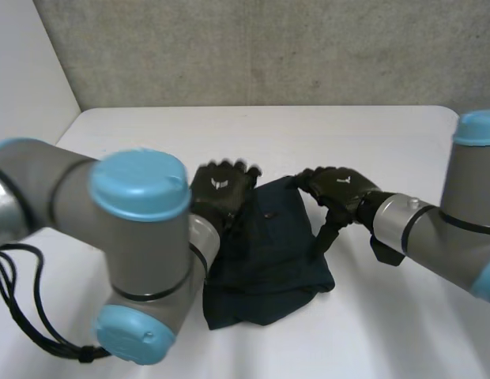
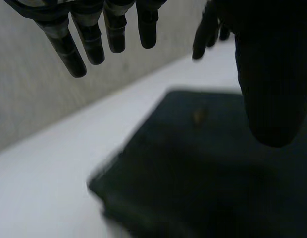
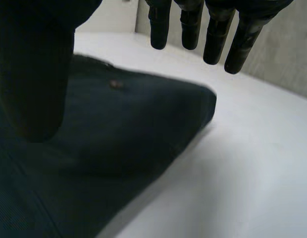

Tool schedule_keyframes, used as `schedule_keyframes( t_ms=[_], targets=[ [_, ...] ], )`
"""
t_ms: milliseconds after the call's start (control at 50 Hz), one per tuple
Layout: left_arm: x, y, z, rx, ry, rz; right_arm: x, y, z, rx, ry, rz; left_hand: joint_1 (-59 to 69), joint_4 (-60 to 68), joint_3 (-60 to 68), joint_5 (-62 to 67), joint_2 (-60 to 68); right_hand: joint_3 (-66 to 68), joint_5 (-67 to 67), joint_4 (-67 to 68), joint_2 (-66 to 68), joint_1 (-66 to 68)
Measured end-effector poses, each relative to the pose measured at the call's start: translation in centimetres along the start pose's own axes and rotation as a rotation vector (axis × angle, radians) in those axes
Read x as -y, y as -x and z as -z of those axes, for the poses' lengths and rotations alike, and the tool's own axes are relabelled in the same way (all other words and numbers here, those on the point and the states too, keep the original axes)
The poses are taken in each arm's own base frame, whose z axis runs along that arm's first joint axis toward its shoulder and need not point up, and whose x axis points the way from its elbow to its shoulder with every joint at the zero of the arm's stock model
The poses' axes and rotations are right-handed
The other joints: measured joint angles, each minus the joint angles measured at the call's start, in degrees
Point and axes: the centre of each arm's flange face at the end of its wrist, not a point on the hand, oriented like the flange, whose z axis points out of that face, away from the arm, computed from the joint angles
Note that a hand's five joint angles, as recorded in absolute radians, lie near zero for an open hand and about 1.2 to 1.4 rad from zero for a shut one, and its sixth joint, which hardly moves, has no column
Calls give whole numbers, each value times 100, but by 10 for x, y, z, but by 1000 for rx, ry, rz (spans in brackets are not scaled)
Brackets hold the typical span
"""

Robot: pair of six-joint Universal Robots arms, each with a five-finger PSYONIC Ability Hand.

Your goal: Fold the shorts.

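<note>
Right hand (image 3: 215,34) with black fingers straight and set apart from the thumb, dark navy shorts (image 3: 119,134) lying folded under the palm, small brownish stud (image 3: 114,85) on the cloth, folded corner near the fingertips, white table (image 3: 242,173), grey wall (image 3: 292,59) beyond

White table (image 1: 308,130) (rounded corner), grey wall (image 1: 269,47) behind.

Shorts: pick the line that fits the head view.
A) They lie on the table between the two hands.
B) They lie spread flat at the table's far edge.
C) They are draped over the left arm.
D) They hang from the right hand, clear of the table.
A: the dark shorts lie bunched on the white table, with the left hand at one side and the right hand at the other.
</note>
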Motion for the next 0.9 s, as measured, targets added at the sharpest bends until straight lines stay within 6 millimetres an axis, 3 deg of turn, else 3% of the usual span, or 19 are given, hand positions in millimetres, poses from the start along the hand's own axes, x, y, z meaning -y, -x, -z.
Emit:
schedule_keyframes(
  t_ms=[160,260,360,440,560,580,700,740,800,900],
  targets=[
    [-55,1,-10,49,211,-28,-33,-2,-27,-31,109,10,0,0,0,0,0,0,0,0,0,-22],
    [-70,4,-8,65,273,-48,-45,5,-32,-52,154,119,-73,0,-37,0,-31,0,0,0,-133,-168],
    [-71,7,-4,71,283,-54,-42,11,-30,-65,152,210,-181,0,-116,0,-154,0,0,0,-205,-291],
    [-56,10,0,77,242,-44,-28,16,-23,-72,108,254,-188,0,-116,0,-154,0,-7,0,-205,-291],
    [0,25,15,101,80,3,15,18,-6,-127,-61,251,-188,0,-116,-1,-154,0,-7,0,-205,-291],
    [23,32,23,117,13,22,33,16,3,-159,-131,230,-188,0,-116,-2,-154,0,-7,0,-205,-291],
    [85,68,51,190,-183,80,91,4,47,-294,-337,132,-188,0,-116,-15,-154,0,-7,0,-205,-291],
    [107,87,64,221,-255,98,111,-6,70,-372,-402,88,-188,0,-116,-15,-154,0,-7,0,-205,-291],
    [123,106,77,234,-302,107,124,-20,93,-459,-434,49,-188,0,-116,-16,-154,0,-6,0,-205,-291],
    [130,127,85,221,-294,116,131,-37,113,-543,-420,20,-188,0,-116,-16,-154,0,-7,0,-205,-291]
  ],
)
